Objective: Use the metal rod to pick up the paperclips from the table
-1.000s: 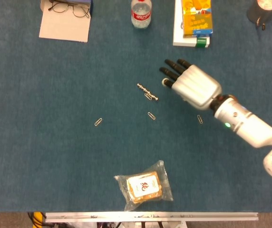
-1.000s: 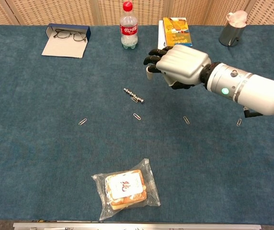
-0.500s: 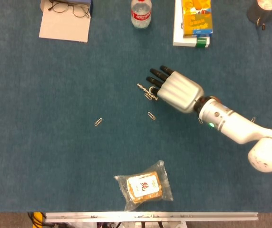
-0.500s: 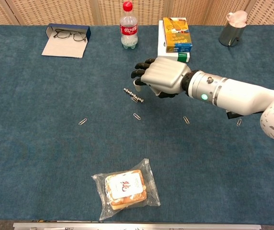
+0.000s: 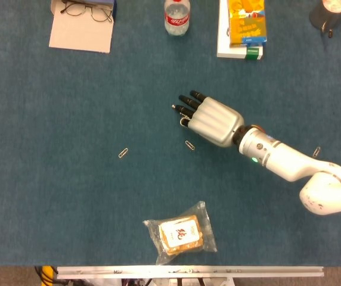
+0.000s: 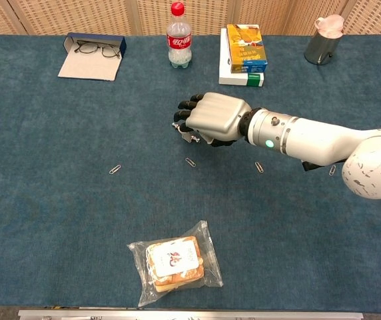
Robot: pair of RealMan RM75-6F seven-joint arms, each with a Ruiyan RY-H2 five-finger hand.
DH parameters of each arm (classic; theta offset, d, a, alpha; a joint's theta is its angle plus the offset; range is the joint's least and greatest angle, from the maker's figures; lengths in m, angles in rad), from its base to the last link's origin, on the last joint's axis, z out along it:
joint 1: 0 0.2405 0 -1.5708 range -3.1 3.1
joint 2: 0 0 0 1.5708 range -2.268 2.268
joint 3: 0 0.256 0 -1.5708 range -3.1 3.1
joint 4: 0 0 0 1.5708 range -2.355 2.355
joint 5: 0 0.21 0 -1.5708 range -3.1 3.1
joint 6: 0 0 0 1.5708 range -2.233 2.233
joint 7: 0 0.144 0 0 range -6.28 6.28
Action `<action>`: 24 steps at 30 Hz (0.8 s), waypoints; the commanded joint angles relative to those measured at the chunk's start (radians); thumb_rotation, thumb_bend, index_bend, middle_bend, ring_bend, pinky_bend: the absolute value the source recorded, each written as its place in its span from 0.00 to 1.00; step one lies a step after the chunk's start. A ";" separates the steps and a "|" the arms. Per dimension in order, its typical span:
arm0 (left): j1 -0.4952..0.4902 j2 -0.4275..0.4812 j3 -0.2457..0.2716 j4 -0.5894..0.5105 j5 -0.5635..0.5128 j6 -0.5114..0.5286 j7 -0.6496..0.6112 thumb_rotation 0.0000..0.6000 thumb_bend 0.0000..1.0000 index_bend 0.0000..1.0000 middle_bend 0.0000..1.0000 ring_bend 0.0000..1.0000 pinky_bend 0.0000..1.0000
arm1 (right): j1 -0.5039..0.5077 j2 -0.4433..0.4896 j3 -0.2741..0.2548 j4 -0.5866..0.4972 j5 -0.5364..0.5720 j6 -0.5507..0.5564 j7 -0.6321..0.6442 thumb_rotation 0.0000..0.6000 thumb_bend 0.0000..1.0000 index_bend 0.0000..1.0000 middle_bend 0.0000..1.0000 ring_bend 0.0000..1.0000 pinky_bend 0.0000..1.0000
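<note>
The thin metal rod (image 5: pixel 174 108) lies on the blue table, mostly hidden under my right hand (image 5: pixel 209 120); only its two ends show in the chest view. The hand hangs low over it, palm down, fingers partly curled and apart, and no grip shows. One paperclip (image 5: pixel 185 123) peeks out by the fingertips, next to the rod. Other paperclips lie loose: one paperclip (image 5: pixel 189 145) just in front of the hand, one paperclip (image 5: pixel 123 153) to the left, one paperclip (image 6: pixel 259 167) under the forearm and one paperclip (image 5: pixel 316 152) at the right. My left hand is out of sight.
A bagged snack (image 5: pixel 181 233) lies near the front edge. Along the back stand a water bottle (image 5: pixel 177 16), glasses on a case (image 5: pixel 82 24), a yellow box on a book (image 5: pixel 242 27) and a metal cup (image 5: pixel 328 15).
My right hand has moved left and down from beside the rod until it covers it. The rod and paperclips have stayed put.
</note>
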 commanded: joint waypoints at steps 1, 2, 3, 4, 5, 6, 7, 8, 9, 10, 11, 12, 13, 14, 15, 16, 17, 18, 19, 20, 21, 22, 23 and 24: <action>0.002 0.000 -0.001 0.002 0.003 -0.001 -0.004 1.00 0.35 0.26 0.00 0.00 0.09 | 0.003 -0.004 -0.004 0.005 0.003 -0.001 -0.003 1.00 1.00 0.38 0.14 0.02 0.12; 0.003 0.000 -0.001 0.003 0.004 -0.001 -0.006 1.00 0.35 0.26 0.00 0.00 0.09 | 0.004 -0.006 -0.006 0.008 0.004 -0.001 -0.005 1.00 1.00 0.38 0.14 0.02 0.12; 0.003 -0.001 -0.001 0.004 0.006 -0.002 -0.007 1.00 0.35 0.26 0.00 0.00 0.09 | 0.005 -0.008 -0.008 0.010 0.006 -0.001 -0.006 1.00 1.00 0.38 0.14 0.02 0.12; 0.004 -0.001 -0.001 0.005 0.007 -0.002 -0.009 1.00 0.35 0.26 0.00 0.00 0.09 | 0.006 -0.010 -0.009 0.011 0.007 -0.001 -0.008 1.00 1.00 0.38 0.14 0.02 0.12; 0.004 0.000 -0.002 0.006 0.008 -0.003 -0.012 1.00 0.35 0.26 0.00 0.00 0.09 | 0.007 -0.011 -0.011 0.014 0.009 0.000 -0.011 1.00 1.00 0.38 0.14 0.02 0.12; 0.005 0.000 -0.003 0.005 0.010 -0.002 -0.013 1.00 0.35 0.26 0.00 0.00 0.09 | 0.008 -0.013 -0.012 0.015 0.010 0.001 -0.014 1.00 1.00 0.38 0.14 0.02 0.12; 0.005 0.001 -0.003 0.004 0.010 -0.002 -0.014 1.00 0.35 0.26 0.00 0.00 0.09 | 0.008 -0.014 -0.014 0.016 0.011 0.003 -0.016 1.00 1.00 0.38 0.14 0.02 0.12; 0.006 0.001 -0.004 0.005 0.011 -0.001 -0.016 1.00 0.35 0.26 0.00 0.00 0.09 | 0.009 -0.015 -0.015 0.017 0.013 0.005 -0.019 1.00 1.00 0.38 0.14 0.02 0.12; 0.007 0.001 -0.004 0.006 0.011 -0.002 -0.018 1.00 0.35 0.26 0.00 0.00 0.09 | 0.009 -0.017 -0.016 0.018 0.013 0.006 -0.022 1.00 1.00 0.38 0.14 0.02 0.12; 0.007 0.000 -0.005 0.007 0.012 -0.003 -0.019 1.00 0.35 0.26 0.00 0.00 0.09 | 0.010 -0.018 -0.018 0.020 0.014 0.008 -0.025 1.00 1.00 0.38 0.14 0.02 0.12; 0.008 0.000 -0.005 0.007 0.013 -0.002 -0.019 1.00 0.35 0.26 0.00 0.00 0.09 | 0.010 -0.019 -0.019 0.020 0.015 0.009 -0.028 1.00 1.00 0.38 0.14 0.02 0.12; 0.008 0.001 -0.005 0.006 0.014 -0.003 -0.019 1.00 0.35 0.26 0.00 0.00 0.09 | 0.011 -0.019 -0.020 0.021 0.017 0.009 -0.031 1.00 1.00 0.38 0.14 0.02 0.12; 0.008 0.001 -0.006 0.006 0.014 -0.004 -0.020 1.00 0.35 0.26 0.00 0.00 0.09 | 0.012 -0.021 -0.021 0.022 0.018 0.011 -0.036 1.00 1.00 0.38 0.14 0.02 0.12; 0.008 0.001 -0.006 0.007 0.015 -0.004 -0.021 1.00 0.35 0.26 0.00 0.00 0.09 | 0.012 -0.022 -0.022 0.023 0.020 0.012 -0.040 1.00 1.00 0.38 0.14 0.02 0.12; 0.009 0.001 -0.007 0.006 0.015 -0.005 -0.022 1.00 0.35 0.26 0.00 0.00 0.09 | 0.013 -0.022 -0.023 0.024 0.022 0.013 -0.044 1.00 1.00 0.38 0.14 0.02 0.12; 0.009 0.002 -0.007 0.006 0.015 -0.006 -0.024 1.00 0.35 0.26 0.00 0.00 0.09 | 0.013 -0.023 -0.024 0.025 0.024 0.014 -0.049 1.00 1.00 0.38 0.14 0.01 0.12; 0.009 0.003 -0.008 0.005 0.016 -0.006 -0.026 1.00 0.35 0.26 0.00 0.00 0.09 | 0.013 -0.024 -0.026 0.027 0.027 0.016 -0.055 1.00 1.00 0.38 0.14 0.01 0.12; 0.009 0.004 -0.009 0.004 0.016 -0.006 -0.029 1.00 0.35 0.26 0.00 0.00 0.09 | 0.013 -0.025 -0.027 0.028 0.029 0.017 -0.060 1.00 1.00 0.38 0.13 0.01 0.11; 0.010 0.004 -0.010 0.005 0.015 -0.007 -0.030 1.00 0.35 0.26 0.00 0.00 0.09 | 0.013 -0.026 -0.028 0.030 0.033 0.018 -0.068 1.00 1.00 0.38 0.13 0.01 0.11; 0.010 0.004 -0.011 0.005 0.016 -0.007 -0.032 1.00 0.35 0.26 0.00 0.00 0.09 | 0.013 -0.027 -0.029 0.032 0.037 0.018 -0.073 1.00 1.00 0.38 0.13 0.01 0.11; 0.010 0.005 -0.011 0.005 0.016 -0.007 -0.034 1.00 0.35 0.26 0.00 0.00 0.09 | 0.014 -0.027 -0.030 0.033 0.041 0.019 -0.080 1.00 1.00 0.38 0.13 0.01 0.11; 0.010 0.005 -0.012 0.005 0.016 -0.008 -0.036 1.00 0.35 0.26 0.00 0.00 0.09 | 0.014 -0.028 -0.032 0.035 0.044 0.021 -0.090 1.00 1.00 0.38 0.13 0.01 0.11; 0.010 0.005 -0.012 0.005 0.017 -0.009 -0.037 1.00 0.35 0.26 0.00 0.00 0.09 | 0.014 -0.029 -0.033 0.036 0.048 0.022 -0.096 1.00 1.00 0.38 0.13 0.00 0.11; 0.010 0.006 -0.012 0.005 0.018 -0.009 -0.037 1.00 0.35 0.26 0.00 0.00 0.09 | 0.014 -0.029 -0.034 0.037 0.052 0.023 -0.102 1.00 1.00 0.38 0.13 0.00 0.11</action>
